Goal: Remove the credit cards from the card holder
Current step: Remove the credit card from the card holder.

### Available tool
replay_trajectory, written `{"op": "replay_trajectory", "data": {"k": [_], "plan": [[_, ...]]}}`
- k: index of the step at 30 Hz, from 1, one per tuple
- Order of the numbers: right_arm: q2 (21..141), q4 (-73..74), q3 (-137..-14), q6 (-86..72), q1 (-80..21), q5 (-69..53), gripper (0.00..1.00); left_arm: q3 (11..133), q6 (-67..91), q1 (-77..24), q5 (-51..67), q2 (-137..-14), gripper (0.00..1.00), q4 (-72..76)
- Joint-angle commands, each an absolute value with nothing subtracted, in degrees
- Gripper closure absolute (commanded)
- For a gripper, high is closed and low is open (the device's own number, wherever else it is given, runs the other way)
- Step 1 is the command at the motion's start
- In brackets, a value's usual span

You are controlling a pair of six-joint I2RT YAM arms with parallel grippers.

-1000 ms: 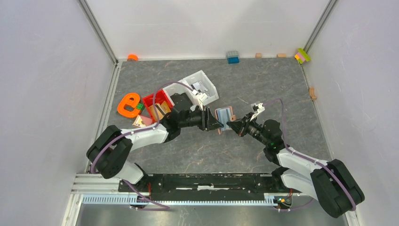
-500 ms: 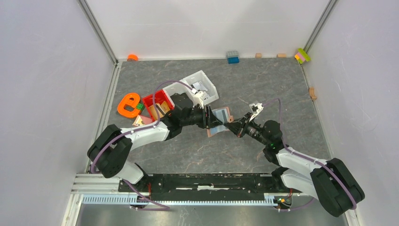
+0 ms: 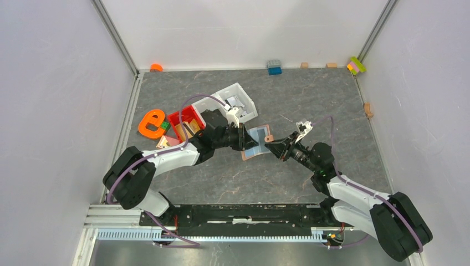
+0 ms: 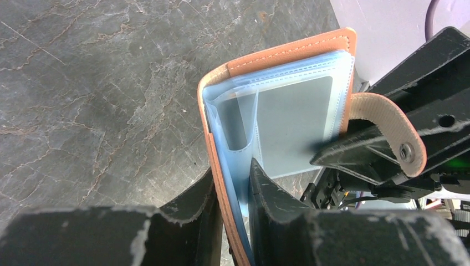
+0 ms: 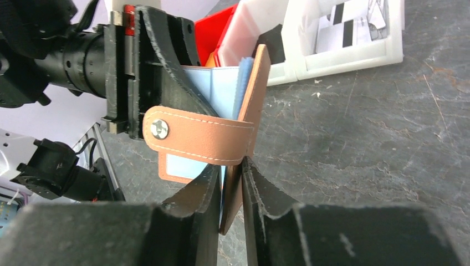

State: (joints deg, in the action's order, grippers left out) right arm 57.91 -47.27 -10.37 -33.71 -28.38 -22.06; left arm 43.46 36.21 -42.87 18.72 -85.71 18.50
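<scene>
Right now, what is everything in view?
card holder: one, tan-brown, open, mid-table
credit card: none visible inside the clear sleeve
white bin: one, white, behind the holder
credit cards: several, white-and-black, in the white bin
red bin: one, red, left of the white bin
letter e: one, orange, left of the red bin
blue block: one, blue, back edge
wooden blocks: three, tan, two at back edge, one by right wall
stacked bricks: one cluster, yellow-pink-green, back right corner
orange piece: one, orange, back left corner
left claw: one, black, shut on the holder
right claw: one, black, slightly open around the holder
</scene>
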Motion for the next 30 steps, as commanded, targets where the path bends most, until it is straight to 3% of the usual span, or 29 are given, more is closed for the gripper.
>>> {"op": "replay_trajectory", "data": {"k": [1,9,13,14,17,20,24,30], "plan": [[58.7,-46.1,-11.9,-32.6,-28.4,-20.4,0.78,44.5,34.9,-43.1,22.1,-85.1,0.72,22.2],[63.2,-47.1,-13.4,-34.0,-28.0,-24.5,0.70,43.7,35.2,-43.0,24.9,-84.5,0.73,25.0],[63.3,-47.7,-13.2,-34.4,-27.8,-24.6,0.89,43.8,35.7,-43.1,25.6,-84.9,0.72,25.7],[63.0,-47.7,-12.9,-34.4,-27.7,-24.3,0.92,43.7,35.7,-43.1,25.1,-84.7,0.69,25.4],[60.6,-45.2,-12.6,-33.6,-27.4,-21.5,0.94,43.6,35.1,-43.1,20.5,-83.5,0.46,22.1],[57.4,-40.1,-12.9,-31.0,-27.4,-16.6,0.97,43.6,33.8,-43.1,12.8,-81.4,0.34,16.8],[53.8,-37.0,-12.5,-29.7,-27.4,-11.9,0.96,42.9,32.9,-43.1,7.9,-79.2,0.28,14.7],[55.0,-39.0,-12.8,-29.9,-27.8,-15.4,0.97,43.2,33.0,-43.1,12.3,-80.6,0.22,17.1]]}}
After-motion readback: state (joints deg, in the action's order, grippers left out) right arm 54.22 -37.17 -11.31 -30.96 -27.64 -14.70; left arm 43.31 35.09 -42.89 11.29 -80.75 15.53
